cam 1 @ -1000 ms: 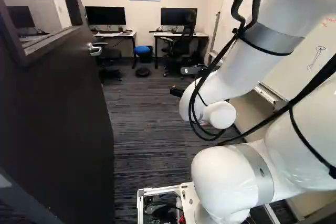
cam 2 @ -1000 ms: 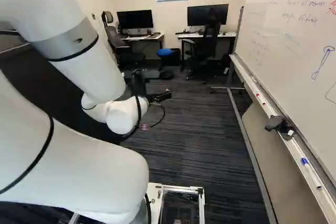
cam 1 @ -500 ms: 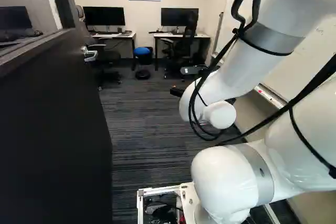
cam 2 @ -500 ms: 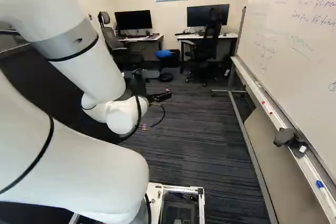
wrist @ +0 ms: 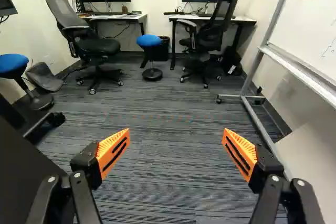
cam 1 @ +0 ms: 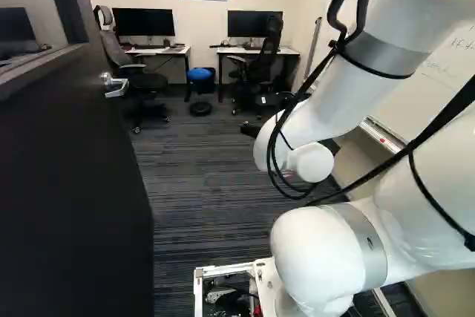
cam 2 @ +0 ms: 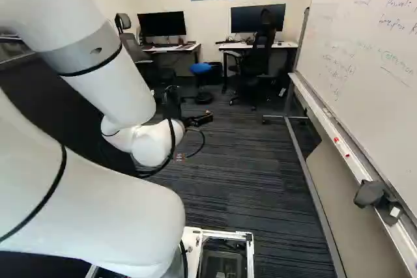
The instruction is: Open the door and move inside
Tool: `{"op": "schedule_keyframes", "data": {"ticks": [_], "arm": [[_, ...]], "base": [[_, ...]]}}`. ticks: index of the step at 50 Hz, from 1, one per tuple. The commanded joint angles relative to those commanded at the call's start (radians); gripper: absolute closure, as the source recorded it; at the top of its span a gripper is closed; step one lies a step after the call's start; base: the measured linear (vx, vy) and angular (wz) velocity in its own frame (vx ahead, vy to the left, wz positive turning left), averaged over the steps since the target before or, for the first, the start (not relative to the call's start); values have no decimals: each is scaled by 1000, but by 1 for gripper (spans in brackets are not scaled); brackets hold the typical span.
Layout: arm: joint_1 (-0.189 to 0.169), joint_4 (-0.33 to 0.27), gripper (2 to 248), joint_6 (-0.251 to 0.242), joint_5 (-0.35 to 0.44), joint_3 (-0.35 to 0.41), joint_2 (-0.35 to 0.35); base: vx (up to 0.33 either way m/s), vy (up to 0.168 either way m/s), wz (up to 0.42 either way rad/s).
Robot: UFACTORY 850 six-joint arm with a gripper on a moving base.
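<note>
Door (cam 1: 67, 168): at left of left base view, ajar; likely heavy, rigid. Lever handle (cam 1: 113, 85): probably slick; your best hold, if needed. Your fingers (wrist: 113, 153): wide apart, empty.

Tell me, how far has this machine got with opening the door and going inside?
Opening looks done: the dark door with a silver lever handle stands open. Entering seems in hand: that door fills the left of the left base view, with grey striped carpet ahead. The black gripper with orange pads is open and holds nothing. Probably left: driving on until the door is behind the white-framed base.
</note>
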Motion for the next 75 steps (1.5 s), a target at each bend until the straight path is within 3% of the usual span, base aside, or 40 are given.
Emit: {"op": "schedule_keyframes", "data": {"ticks": [75], "arm": [[0, 0, 3, 0, 0, 0, 0]], "base": [[216, -1, -24]]}}
